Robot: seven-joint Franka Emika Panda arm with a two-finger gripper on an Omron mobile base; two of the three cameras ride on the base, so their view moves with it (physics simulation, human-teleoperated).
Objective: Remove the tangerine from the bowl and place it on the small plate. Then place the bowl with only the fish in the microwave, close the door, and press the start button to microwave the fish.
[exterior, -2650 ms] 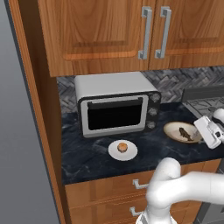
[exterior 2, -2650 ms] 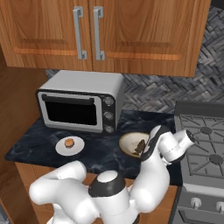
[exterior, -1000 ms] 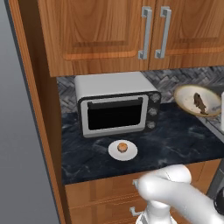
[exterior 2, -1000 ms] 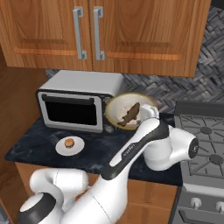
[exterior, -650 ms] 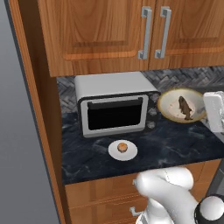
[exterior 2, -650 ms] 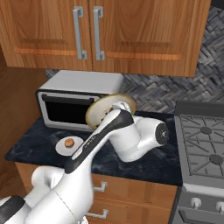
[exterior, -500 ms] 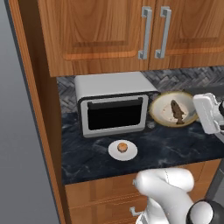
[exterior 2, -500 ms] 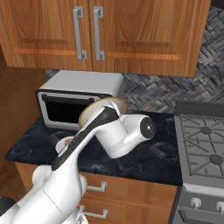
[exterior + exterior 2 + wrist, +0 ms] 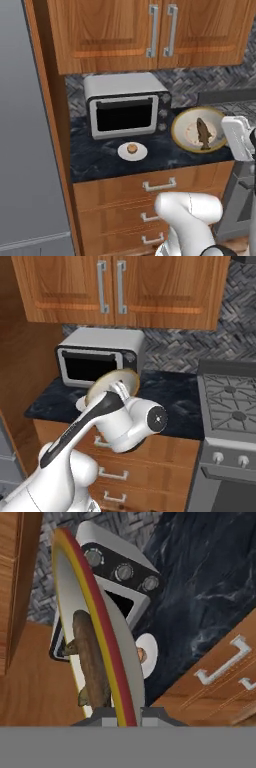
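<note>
Leftmost, the tangerine (image 9: 132, 148) sits on the small plate (image 9: 124, 153) before the toaster oven (image 9: 126, 104). Right of it, the gripper (image 9: 129, 713) clamps the rim of the tilted bowl (image 9: 186, 145), the fish (image 9: 203, 133) inside.

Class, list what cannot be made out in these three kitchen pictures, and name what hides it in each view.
- Gripper: in the hand view the grey band cuts off its grip on the bowl.
- Small plate and tangerine: in the hand view the bowl's rim covers part of both.
- Fish: in the right base view the arm and the gripper hide nearly all of it.
</note>
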